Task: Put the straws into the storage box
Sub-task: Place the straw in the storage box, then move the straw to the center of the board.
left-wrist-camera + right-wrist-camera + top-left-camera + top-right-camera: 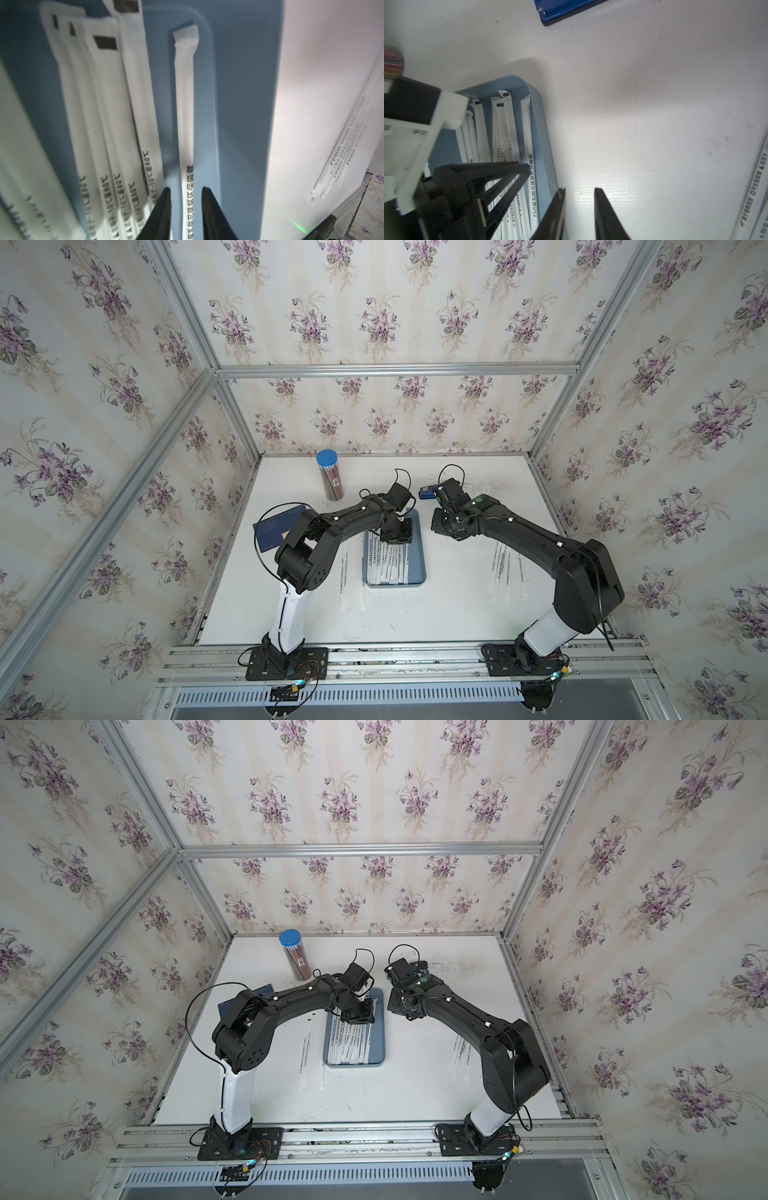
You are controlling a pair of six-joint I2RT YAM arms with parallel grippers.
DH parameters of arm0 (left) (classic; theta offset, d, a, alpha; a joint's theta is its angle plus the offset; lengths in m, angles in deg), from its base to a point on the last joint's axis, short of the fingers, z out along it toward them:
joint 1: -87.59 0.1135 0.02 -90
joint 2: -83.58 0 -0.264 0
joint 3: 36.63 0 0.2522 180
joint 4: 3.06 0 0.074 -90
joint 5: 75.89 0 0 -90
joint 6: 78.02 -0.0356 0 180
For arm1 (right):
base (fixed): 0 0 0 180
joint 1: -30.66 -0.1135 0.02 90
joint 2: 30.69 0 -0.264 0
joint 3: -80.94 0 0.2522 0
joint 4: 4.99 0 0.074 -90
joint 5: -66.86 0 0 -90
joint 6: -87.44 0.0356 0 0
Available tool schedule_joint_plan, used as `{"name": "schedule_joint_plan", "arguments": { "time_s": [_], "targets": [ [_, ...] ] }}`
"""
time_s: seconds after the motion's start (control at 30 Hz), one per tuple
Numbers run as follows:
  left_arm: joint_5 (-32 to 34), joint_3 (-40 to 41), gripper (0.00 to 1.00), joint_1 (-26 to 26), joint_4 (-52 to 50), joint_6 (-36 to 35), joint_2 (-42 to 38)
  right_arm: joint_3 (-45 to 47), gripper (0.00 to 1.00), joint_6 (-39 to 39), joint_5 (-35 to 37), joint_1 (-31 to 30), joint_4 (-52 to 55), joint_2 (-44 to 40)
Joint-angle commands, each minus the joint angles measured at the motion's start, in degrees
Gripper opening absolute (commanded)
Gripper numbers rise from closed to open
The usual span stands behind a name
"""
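Placement check, left arm: my left claw [185, 189] hangs low over the far end of the storage box [419, 560]. Its jaws stand narrowly apart with one straw [185, 104] between them and a sliver of blue floor showing on each side, so I judge nothing is gripped. That straw lies flat on the box floor, just beside the long wall nearer the right arm. It runs parallel to the packed straws [386, 566], which lie lengthwise side by side. The box is about as long as a straw, hence the aligned lay.

My right claw [580, 189] shows a narrow gap with nothing in it, over bare bench [436, 610] just beside the box's outer wall.

Outstanding: loose straws [305, 1048] lie on the bench beside the left arm, and a second group [505, 572] lies partly under the right arm.

Clearance: the rim is low, and a strip of open floor remains between the single straw and the row. The pencil tube [330, 479] and notebook [274, 533] sit well apart from the box. The two claws are near each other at that wall, and I rate that the tight spot.
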Motion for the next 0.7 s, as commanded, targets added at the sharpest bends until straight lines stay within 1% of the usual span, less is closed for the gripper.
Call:
{"name": "schedule_joint_plan", "arguments": {
  "time_s": [0.0,0.07,0.13,0.23,0.3,0.37,0.43,0.47,0.53,0.57,0.6,0.67],
  "targets": [
    [2.4,-0.9,0.27,0.1,-2.9,-1.6,-2.5,0.6,0.28,-0.9,1.6,0.8,1.2,-1.3],
    [2.9,-1.0,0.28,0.1,-4.1,-2.4,-4.9,2.1,0.29,-1.5,2.5,2.2,2.3,-3.4],
    [4.6,-0.6,0.28,0.1,-5.9,-3.7,-8.5,5.3,0.28,-2.3,3.0,6.5,3.4,-6.3],
    [9.6,1.0,0.32,0.1,-8.6,-5.9,-14.0,10.8,0.28,-3.5,2.8,11.7,4.7,-10.2],
    [13.7,2.1,0.38,0.1,-10.6,-7.8,-17.2,14.3,0.28,-3.9,3.4,14.6,4.9,-12.4],
    [18.8,3.5,0.46,0.1,-12.3,-10.2,-20.4,16.7,0.28,-4.2,4.5,17.1,4.9,-13.8],
    [25.9,5.4,0.56,0.2,-13.5,-12.1,-24.1,19.1,0.28,-4.9,5.2,19.5,3.6,-14.1],
    [28.9,6.4,0.63,0.3,-13.6,-12.6,-25.5,19.9,0.29,-5.3,5.2,20.5,2.8,-13.9],
    [35.1,9.0,0.83,0.7,-13.4,-12.9,-28.6,21.0,0.29,-6.2,4.4,23.1,1.1,-12.4],
    [36.9,10.1,0.88,1.1,-13.2,-13.2,-29.8,21.2,0.29,-6.5,4.2,23.6,0.3,-11.8],
    [38.2,11.5,0.93,1.8,-12.7,-13.4,-31.2,21.3,0.29,-6.8,4.6,23.7,-0.4,-11.2],
    [38.6,14.4,0.95,3.4,-11.2,-14.0,-33.6,21.6,0.29,-7.1,5.4,23.9,-0.9,-9.9]
  ]
}}
